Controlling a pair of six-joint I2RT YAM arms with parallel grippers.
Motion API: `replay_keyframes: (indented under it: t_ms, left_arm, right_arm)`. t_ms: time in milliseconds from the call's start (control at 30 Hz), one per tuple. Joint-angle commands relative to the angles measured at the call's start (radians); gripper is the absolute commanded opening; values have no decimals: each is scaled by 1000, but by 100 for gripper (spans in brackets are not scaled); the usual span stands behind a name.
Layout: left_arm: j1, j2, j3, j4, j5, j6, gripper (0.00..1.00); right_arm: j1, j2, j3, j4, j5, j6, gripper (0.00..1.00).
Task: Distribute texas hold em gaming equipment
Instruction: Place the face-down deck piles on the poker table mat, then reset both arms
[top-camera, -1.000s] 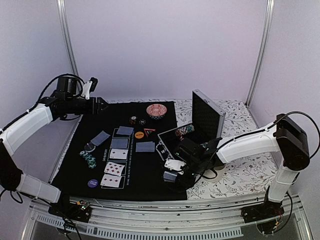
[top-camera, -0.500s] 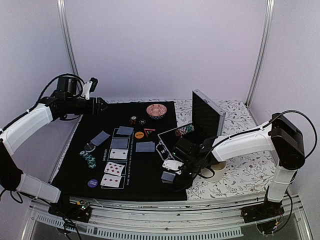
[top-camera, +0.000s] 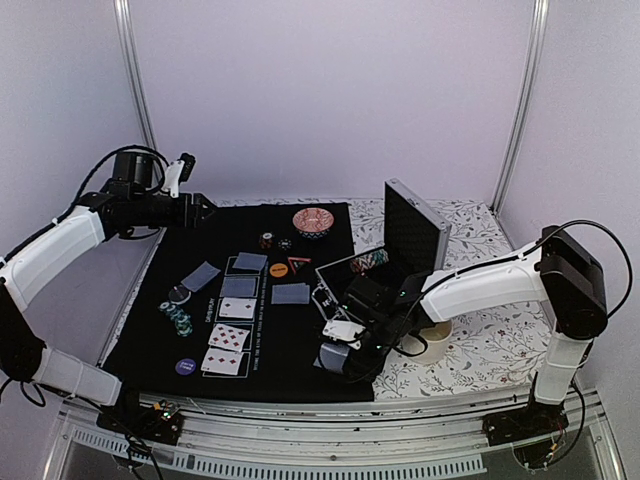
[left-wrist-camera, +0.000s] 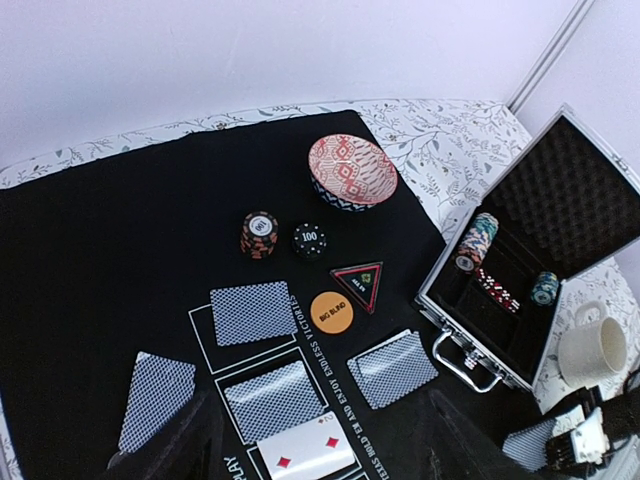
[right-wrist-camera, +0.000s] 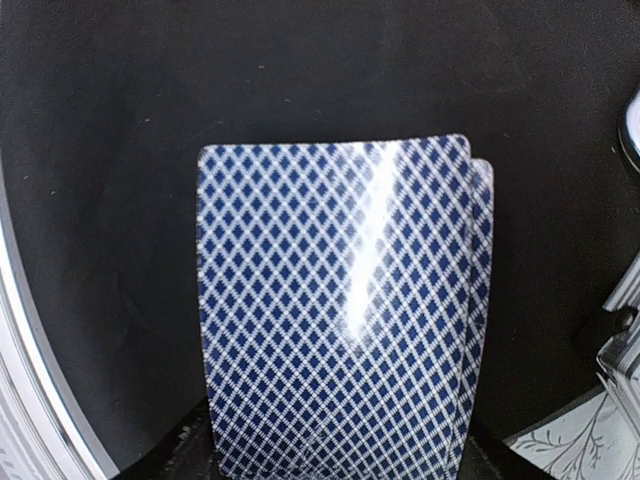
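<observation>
playing cards, blue diamond-backed: a face-down pair is seen on the black felt mat, at its 5 o'clock corner, with the lower card offset slightly toward 3 o'clock in the wrist view. the right gripper is held low, directly over this pair. the wrist view is filled by the cards and the jaws are not shown clearly, so it cannot be told whether the pair is pinched or let go.

the left gripper is raised high off the mat's 10 o'clock corner. its jaws are spread wide and nothing is held.

face-down single cards are laid in the printed boxes at mat centre, an overlapping pair at 3 o'clock of them and a single one at 9 o'clock. face-up red-suited cards are lined up toward 6 o'clock.

a red striped chip stack and a black striped chip are set side by side at 12 o'clock of the boxes. an orange round disc is placed just beside a red triangle marker. a green striped chip stack is noted at the mat's 9 o'clock edge, and a purple round disc at 7 o'clock.

a red patterned bowl is seen at the mat's 12 o'clock edge. a silver hard case is stood open at 3 o'clock, with more chips inside. a white cylindrical cup is seen beside the case.
</observation>
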Motion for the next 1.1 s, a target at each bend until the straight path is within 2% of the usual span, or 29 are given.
replay_keyframes:
  t_ms: [0, 67, 100, 133, 167, 367, 500, 567, 767, 833, 867, 967, 1067]
  left_arm:
    - [-7, -14, 27, -11, -13, 21, 68]
    - [-7, -16, 27, -12, -14, 24, 68]
    - [-6, -15, 27, -12, -16, 24, 68]
    - [-7, -15, 26, -12, -18, 24, 68]
    - [-7, -15, 26, -12, -21, 23, 68]
    - [-7, -20, 24, -7, -32, 21, 69]
    - [-5, -38, 17, 20, -72, 24, 76]
    - [5, -47, 14, 32, -108, 23, 81]
    - [80, -118, -64, 171, -228, -30, 91]
    - [108, -152, -116, 231, -302, -39, 96]
    - [123, -170, -145, 259, -342, -44, 98]
    - [173, -228, -255, 356, -448, -61, 98]
    - [209, -281, -406, 490, -579, -89, 98]
  right_arm:
    - [0, 9, 13, -49, 35, 11, 74]
    - [0, 1, 18, -59, 38, 9, 81]
    - [2, -4, 23, -66, 43, 7, 86]
    - [6, -11, 33, -76, 45, 6, 97]
    - [11, -19, 47, -85, 46, 3, 99]
    - [52, -127, 205, -95, -28, -65, 99]
    - [37, -244, 280, -16, -29, -127, 99]
    - [-11, -291, 322, 29, -20, -133, 99]
    - [-323, -410, 366, 215, 91, -54, 99]
    - [-464, -451, 357, 254, 94, -18, 99]
    - [-578, -472, 342, 275, 76, 2, 99]
    - [-835, -558, 216, 358, 6, 104, 99]
    - [-1007, -654, 8, 494, 36, 159, 99]
